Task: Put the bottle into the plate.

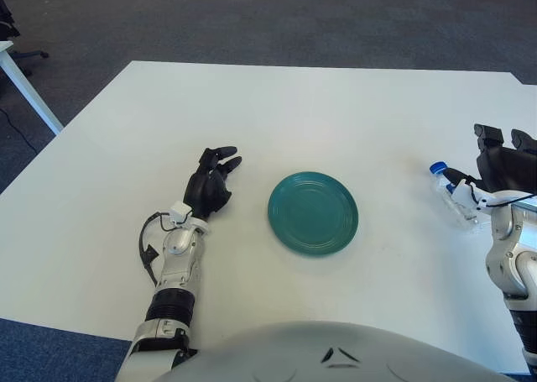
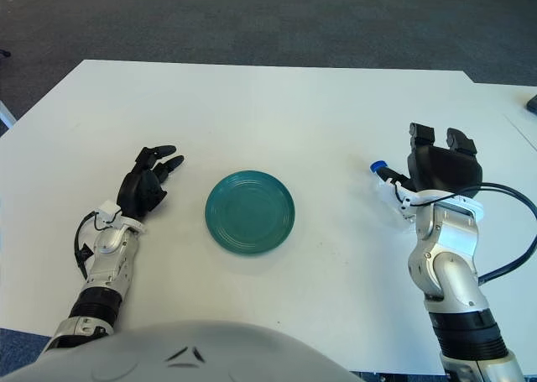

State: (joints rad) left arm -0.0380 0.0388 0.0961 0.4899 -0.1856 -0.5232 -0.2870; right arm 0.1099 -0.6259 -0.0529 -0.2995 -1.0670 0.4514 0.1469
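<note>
- The plate (image 1: 313,212) is teal, ringed with faint concentric ridges.
- The bottle (image 1: 453,194) is clear with a blue cap.
- The bench (image 1: 277,113) is plain white.
- Both the left hand (image 1: 210,189) and the right hand (image 2: 440,168) are black (their forearms silver-white).
- The floor (image 1: 252,17) is dark grey-blue carpet.

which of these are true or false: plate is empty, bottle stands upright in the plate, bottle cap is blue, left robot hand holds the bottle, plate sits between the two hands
1. The plate is empty. True.
2. The bottle stands upright in the plate. False: it lies on the table, right of the plate, by the right robot hand.
3. The bottle cap is blue. True.
4. The left robot hand holds the bottle. False: it holds nothing, left of the plate.
5. The plate sits between the two hands. True.
</note>
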